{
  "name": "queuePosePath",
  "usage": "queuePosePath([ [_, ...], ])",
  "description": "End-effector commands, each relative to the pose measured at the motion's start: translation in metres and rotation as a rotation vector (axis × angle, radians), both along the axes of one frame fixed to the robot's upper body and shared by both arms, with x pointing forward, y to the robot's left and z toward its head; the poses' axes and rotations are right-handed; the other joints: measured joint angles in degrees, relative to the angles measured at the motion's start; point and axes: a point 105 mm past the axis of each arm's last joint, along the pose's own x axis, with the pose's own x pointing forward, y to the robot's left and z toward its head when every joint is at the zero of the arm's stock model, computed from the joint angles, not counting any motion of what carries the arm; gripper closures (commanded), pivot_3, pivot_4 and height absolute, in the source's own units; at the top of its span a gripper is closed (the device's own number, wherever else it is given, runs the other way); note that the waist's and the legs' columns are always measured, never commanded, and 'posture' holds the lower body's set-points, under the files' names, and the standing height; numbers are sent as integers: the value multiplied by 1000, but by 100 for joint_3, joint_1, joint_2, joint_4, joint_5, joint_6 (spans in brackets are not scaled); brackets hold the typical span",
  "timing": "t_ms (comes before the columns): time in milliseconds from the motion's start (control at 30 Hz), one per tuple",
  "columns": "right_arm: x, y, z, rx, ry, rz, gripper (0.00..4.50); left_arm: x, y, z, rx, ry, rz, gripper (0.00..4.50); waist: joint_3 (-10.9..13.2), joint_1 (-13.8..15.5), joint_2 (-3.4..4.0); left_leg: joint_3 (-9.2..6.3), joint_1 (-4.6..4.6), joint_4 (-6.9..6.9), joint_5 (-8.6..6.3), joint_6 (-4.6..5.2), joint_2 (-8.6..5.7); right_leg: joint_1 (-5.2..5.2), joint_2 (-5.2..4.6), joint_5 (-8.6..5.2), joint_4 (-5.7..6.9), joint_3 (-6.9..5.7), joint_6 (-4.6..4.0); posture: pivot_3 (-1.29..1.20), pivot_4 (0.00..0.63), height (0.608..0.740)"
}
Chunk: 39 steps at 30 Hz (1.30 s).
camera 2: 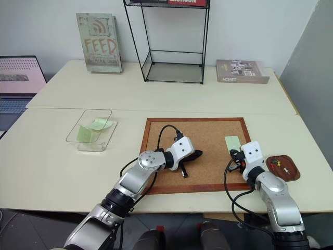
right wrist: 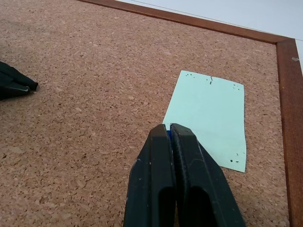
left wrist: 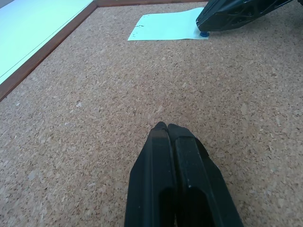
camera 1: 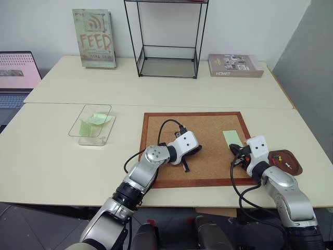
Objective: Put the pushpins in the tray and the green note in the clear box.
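Nearest the robot, the right claw (right wrist: 169, 128) is pressed shut at the near corner of the small flat pale mint-green paper note (right wrist: 210, 118); a sliver of blue pushpin head (right wrist: 168, 134) shows pinched between its black fingertips. The note lies flat on the right part of the wood-framed brown corkboard (camera 1: 208, 130), close to the frame's right rail, and tiny pinholes dot its far edge and another corner. Just to the right of that claw, off the board on the cream tabletop (camera 1: 52, 156), sits the small shallow dark red tray (camera 1: 294, 167), with a few pushpins (camera 1: 279, 156) lying in it, one red, one yellow, one pale.

The left claw (left wrist: 166, 126) is closed tight on nothing, its tips resting on or just above bare cork near the middle of the board, well apart from the note.

Farther left on the tabletop, the transparent shallow rectangular plastic box (camera 1: 87, 136) stands clear of the board, holding a couple of curled yellow-green paper slips (camera 1: 98, 119).

Beyond the seam in the tabletop, a book with "FEED" on its cover (camera 1: 94, 38) leans upright against the wall; a black wire-frame shelf (camera 1: 167, 36) stands at centre; a flat-lying book (camera 1: 235, 65) is to the right. An open laptop (camera 1: 15, 73) sits at the far left edge.
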Motion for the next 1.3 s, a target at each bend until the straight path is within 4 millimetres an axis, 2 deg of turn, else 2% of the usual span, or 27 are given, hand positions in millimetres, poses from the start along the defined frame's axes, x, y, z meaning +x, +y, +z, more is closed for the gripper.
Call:
queuePosePath([
  [33, 0, 2, 24, 14, -104, 11, 4470, 2, 13, -20, 64, 55, 55, 4500, 0, 0, 0, 0, 0, 0, 0, 0, 0, 0, 0, 0, 0, 0, 0, 0, 150, 740],
  [333, -3, 15, 54, 12, -193, 70, 4470, 3, 13, -20, 63, 53, 54, 4500, 0, -1, 1, -1, 0, -1, 0, 0, -1, -1, 0, 0, 4, 0, 0, 0, 150, 740],
  [467, -2, 15, 58, -2, -195, 79, 4470, 4, 10, -18, 44, 45, 58, 4500, 0, -1, 0, -1, 1, 3, 0, 0, -1, 0, 0, 0, 4, 0, 0, 0, 150, 740],
  [700, -3, 15, 72, -27, -217, 106, 4470, 5, -1, 10, -126, 32, 29, 4500, 1, 3, 1, 0, -2, 4, 0, 0, -2, 0, 0, 0, 5, 1, 1, 0, 150, 740],
  [800, -6, 14, 80, -43, -226, 131, 4500, 2, -2, 26, -212, 60, -7, 4031, 4, 1, 0, 0, -7, 2, 0, 0, -2, -7, 0, 1, 8, 1, 1, 0, 150, 740],
  [933, -12, 13, 90, -55, -224, 182, 4500, 10, 5, 48, -277, 37, -9, 3234, 6, 4, -4, -6, -12, -2, -4, -5, -12, -22, -1, 1, 45, 3, 1, 0, 150, 740],
  [1067, -17, 16, 98, -62, -210, 243, 4500, 5, 4, 70, -311, 30, -131, 2480, 9, 6, -3, -13, -19, -12, -6, -6, -12, -38, 3, 10, 55, -2, 17, 0, 150, 740],
  [1300, -17, 21, 111, -66, -192, 311, 4500, 0, -9, 86, -341, 30, -229, 1000, 12, 4, -4, -11, -20, -10, -6, -7, -12, -37, 2, 6, 54, 0, 10, 0, 150, 740],
])
